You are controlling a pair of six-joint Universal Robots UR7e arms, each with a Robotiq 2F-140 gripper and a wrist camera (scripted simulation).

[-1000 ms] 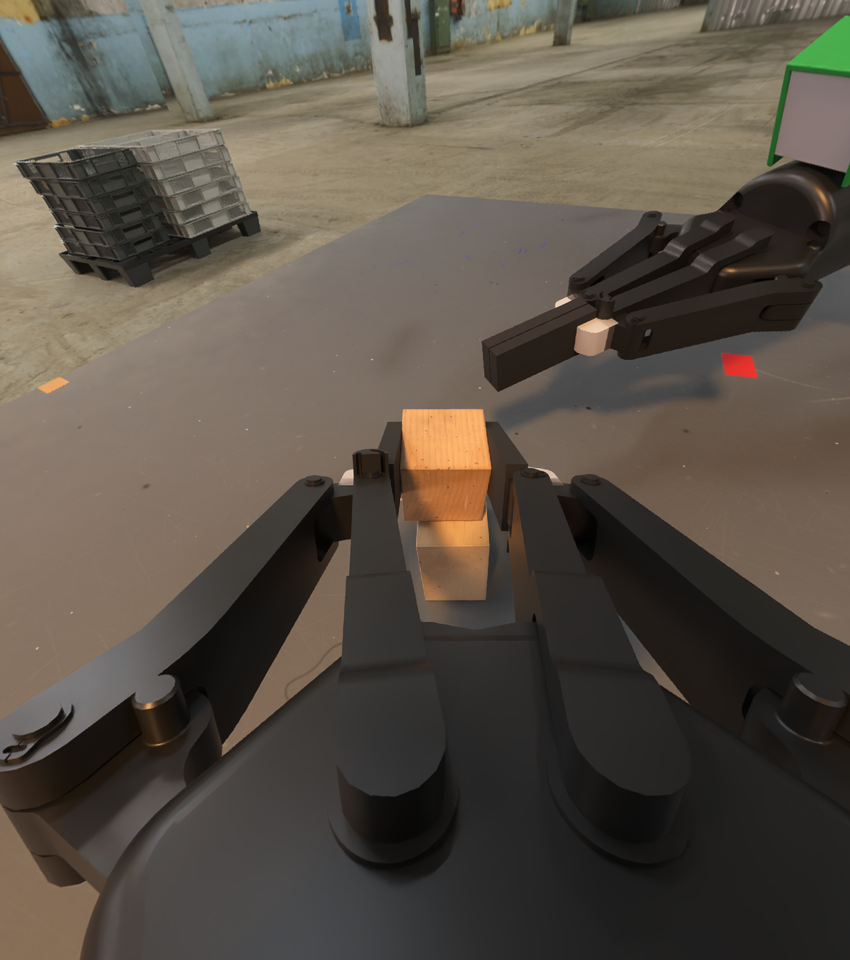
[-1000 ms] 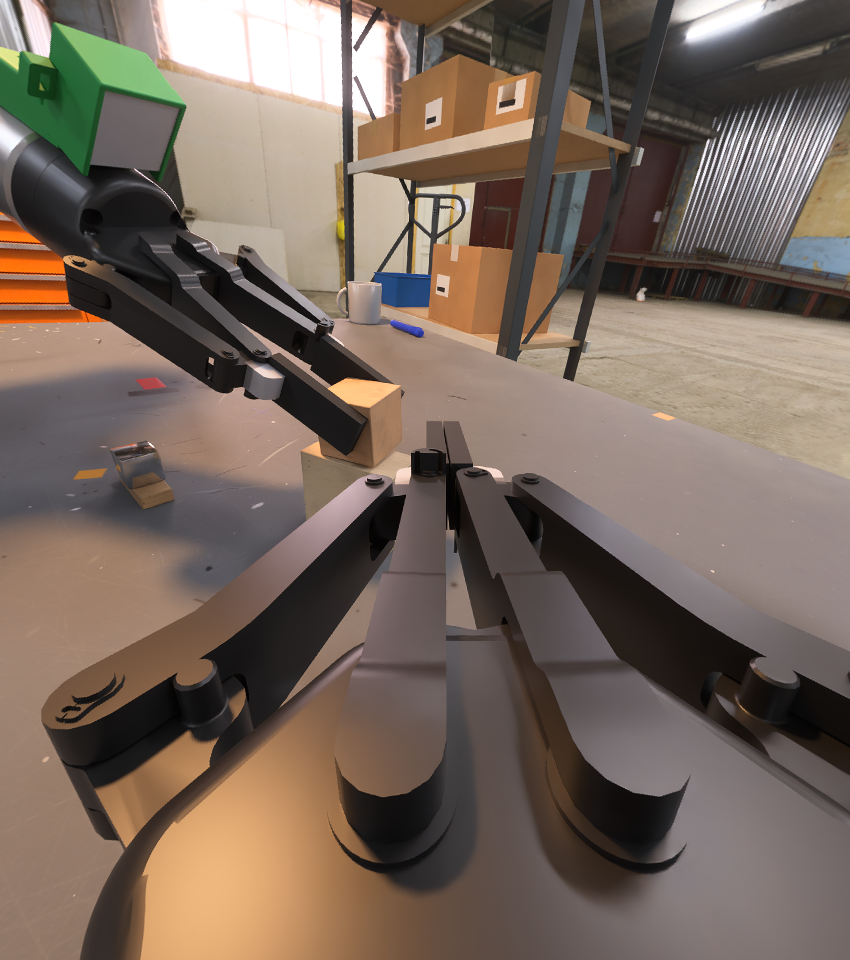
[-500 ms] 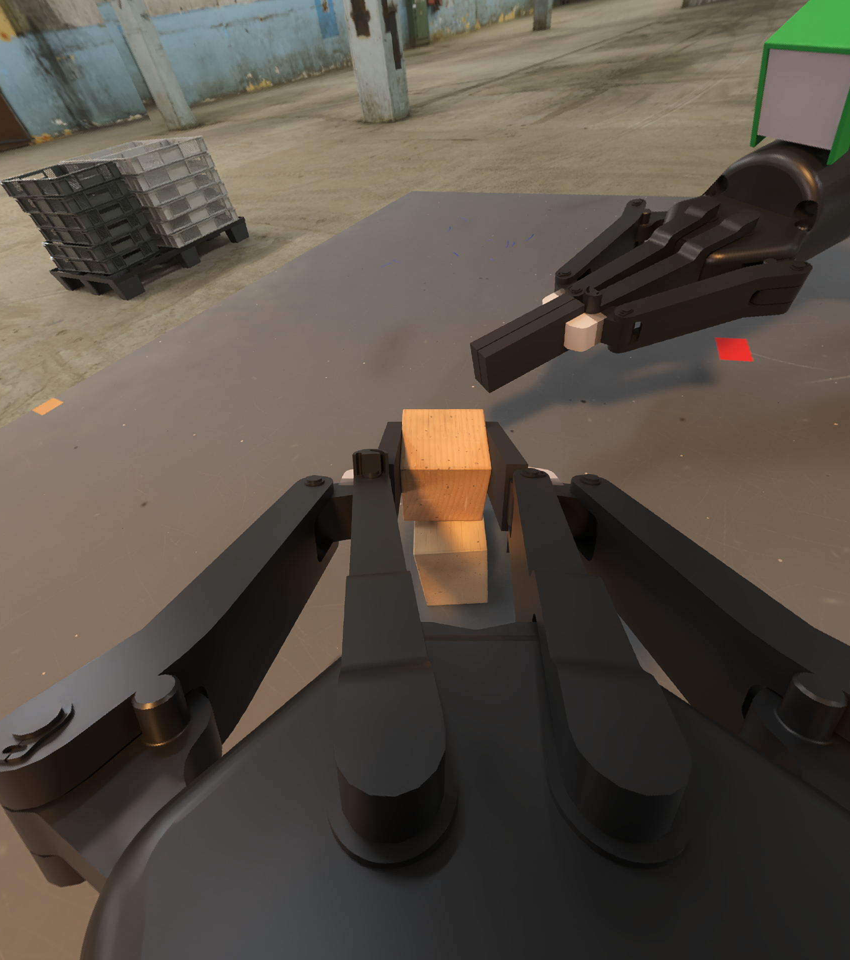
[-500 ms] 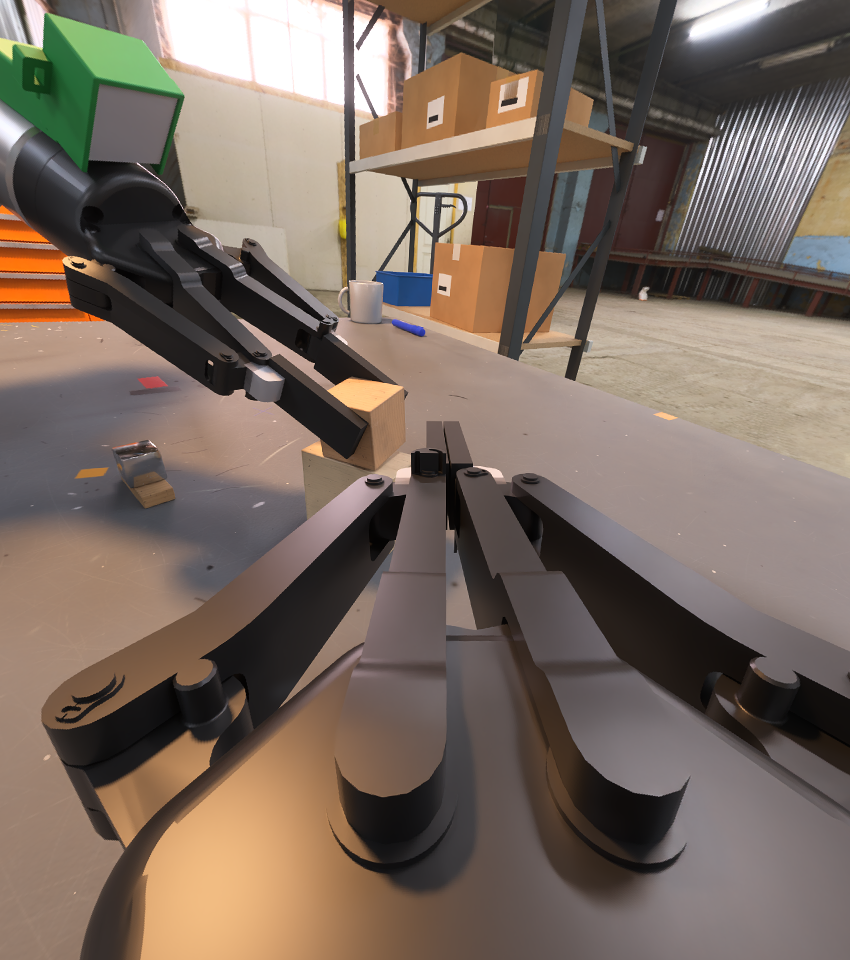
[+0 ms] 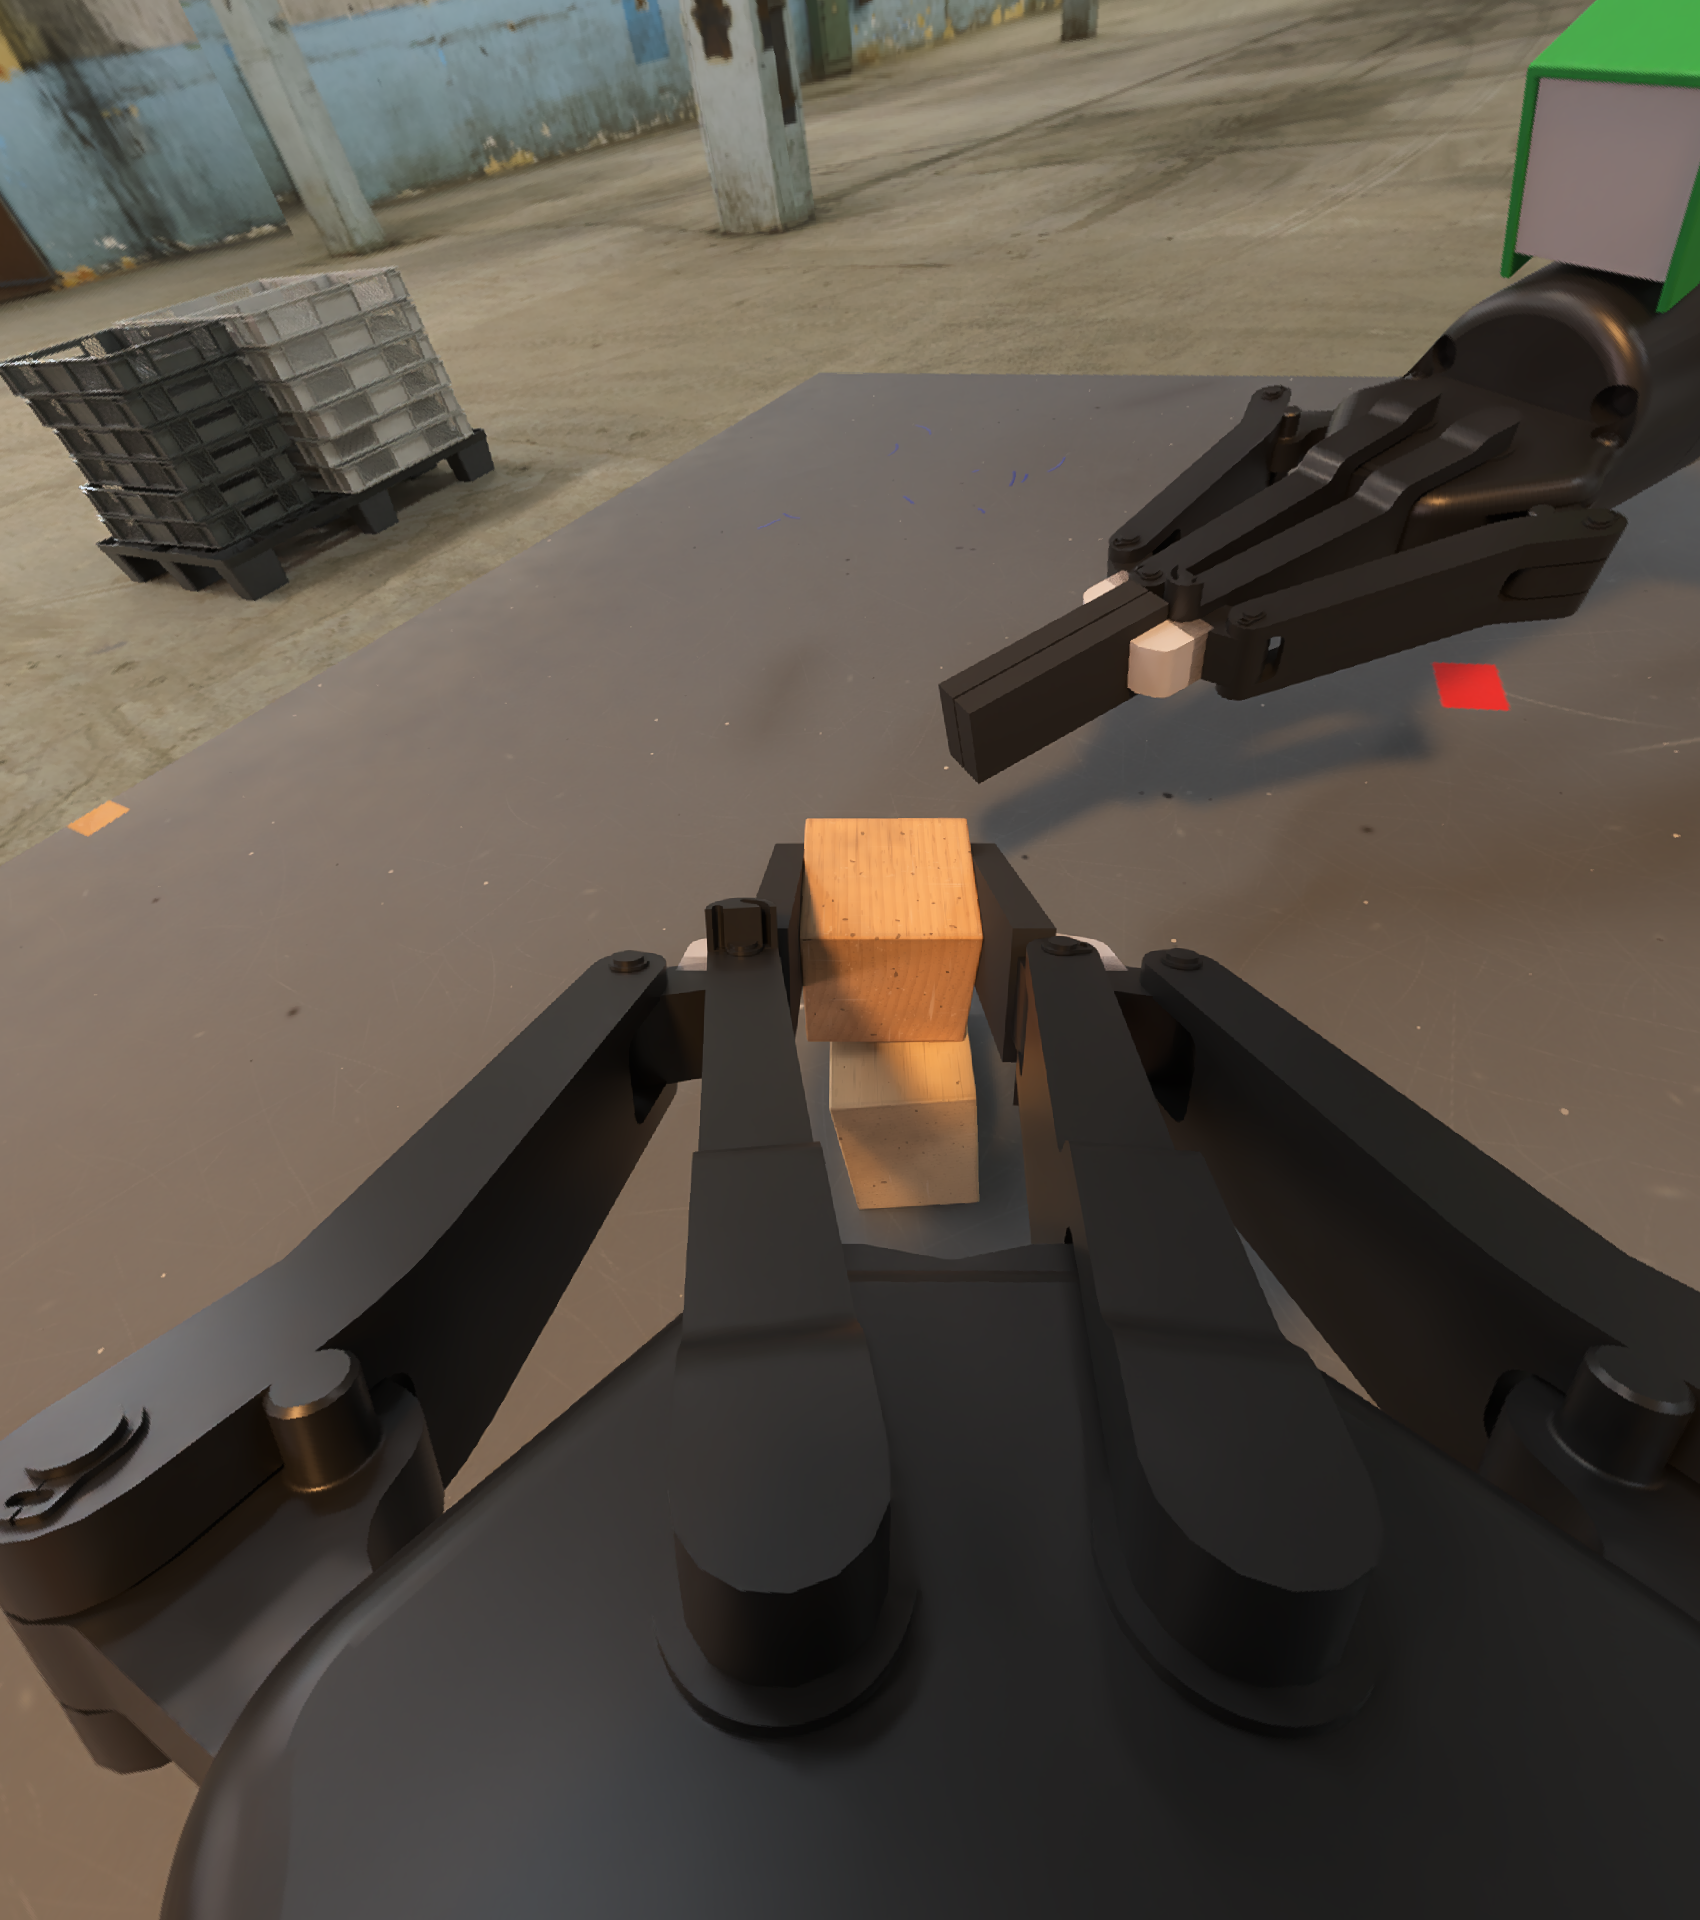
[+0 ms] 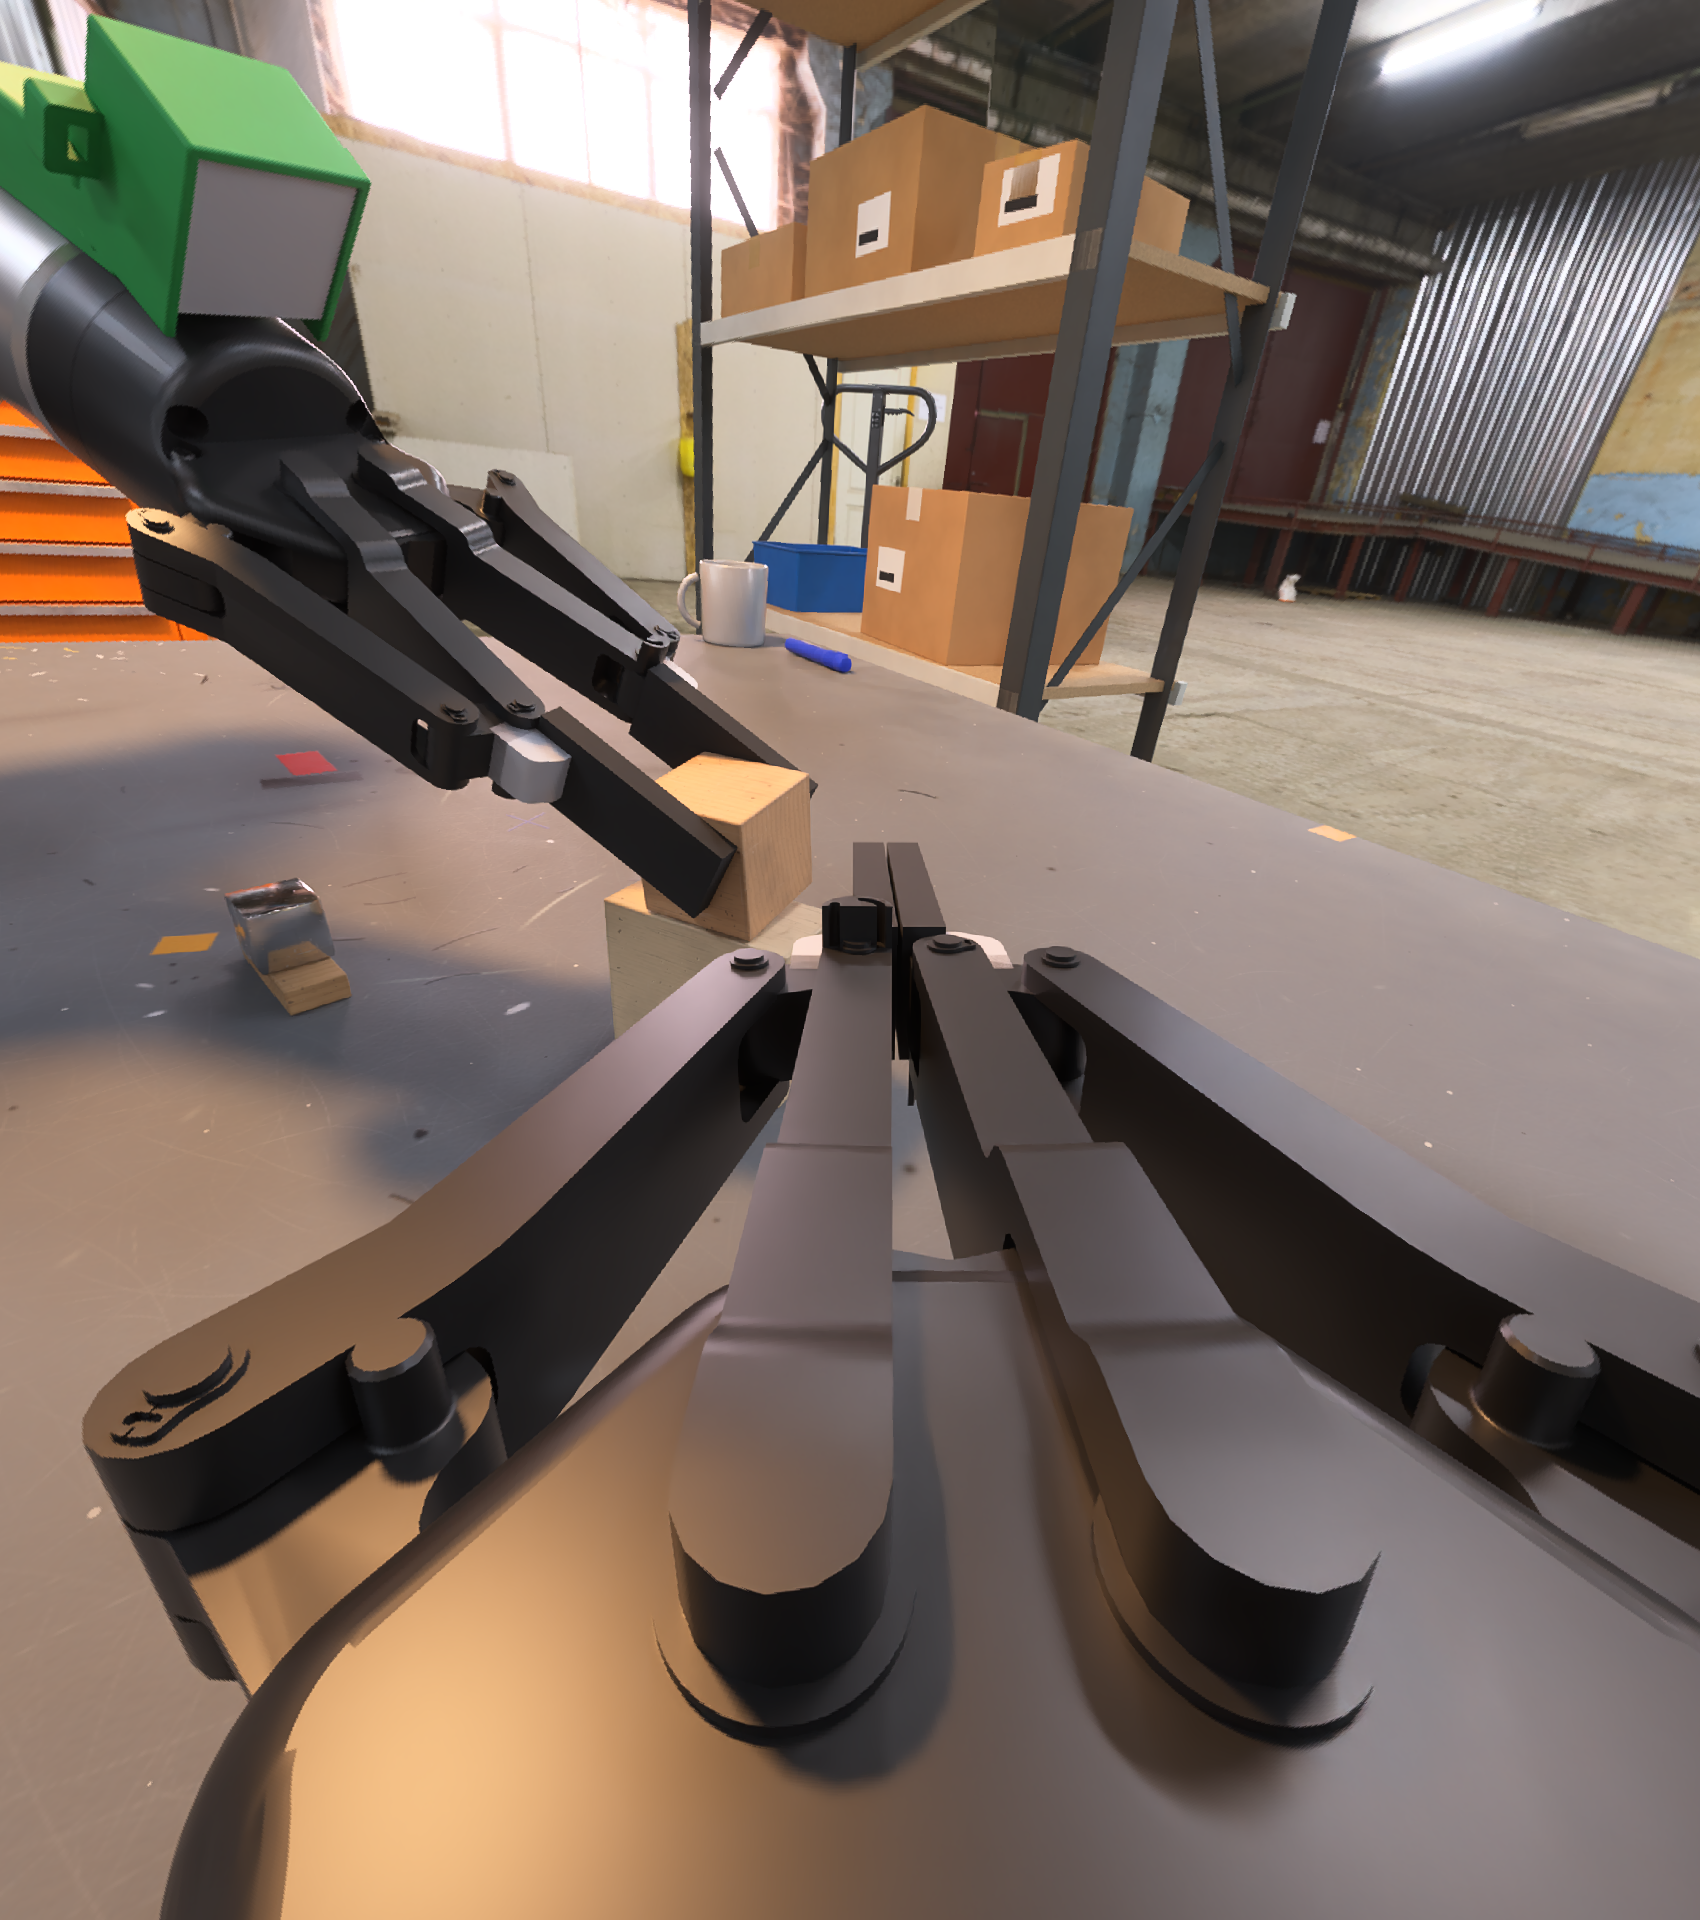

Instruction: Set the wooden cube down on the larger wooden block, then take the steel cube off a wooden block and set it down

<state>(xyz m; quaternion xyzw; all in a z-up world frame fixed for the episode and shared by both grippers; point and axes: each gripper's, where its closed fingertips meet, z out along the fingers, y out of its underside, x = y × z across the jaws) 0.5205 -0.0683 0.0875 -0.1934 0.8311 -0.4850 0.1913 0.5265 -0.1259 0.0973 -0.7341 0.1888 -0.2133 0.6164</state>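
My left gripper [image 5: 893, 894] is shut on the wooden cube [image 5: 893, 940] and holds it, slightly tilted, right over the larger pale wooden block [image 5: 903, 1138]. I cannot tell whether they touch. The right wrist view shows the cube [image 6: 758, 847] in the left gripper [image 6: 737, 826] over that block [image 6: 654, 951]. The steel cube [image 6: 274, 912] rests on a small wooden block [image 6: 311, 982] to the left there. My right gripper [image 6: 887, 868] is shut and empty, just beside the pale block; in the left wrist view it [image 5: 965, 727] hovers beyond the cube.
All stands on a dark grey table [image 5: 358, 987] with small red [image 5: 1469, 686] and orange [image 5: 98, 818] marks. Off the table are a pallet of crates [image 5: 233, 457], a shelf rack with cardboard boxes [image 6: 981, 582], a white mug [image 6: 732, 603] and a blue pen [image 6: 818, 655].
The left wrist view has shifted slightly, so my left gripper has moved a little with the cube still in it. The right gripper stays shut and still.
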